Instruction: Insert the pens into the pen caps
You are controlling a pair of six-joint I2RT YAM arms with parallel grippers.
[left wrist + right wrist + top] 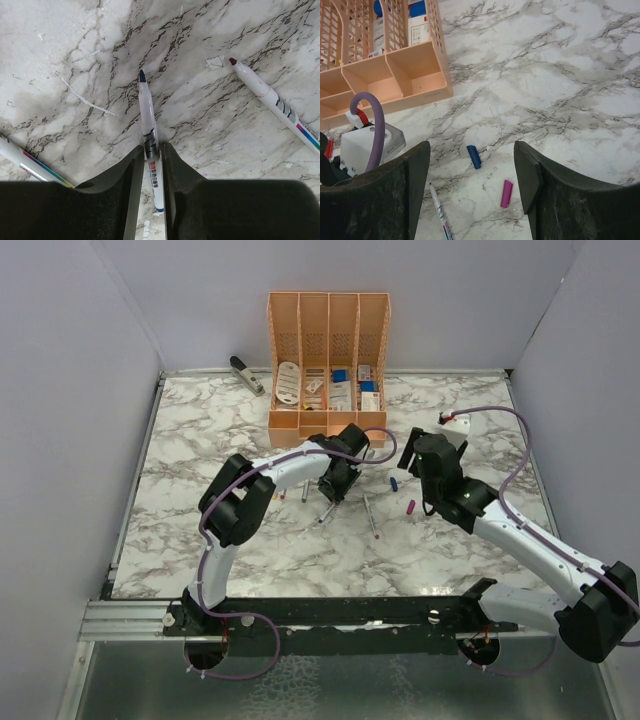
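so the thin grey-white marker pen with the dark blue tip is lying flat on the marble worktop, long axis running straight out from the left tool, tip pointing away from the wrist; that tool stands nearly shut, its fingers on both sides of the barrel but not yet closed on it, so i'd not call it gripped yet; the stubby blue plastic cap sits off to the right, under the right tool, which is wide open and empty; imo the right arm's nearer the cap, and the pen has to travel rightward to meet it
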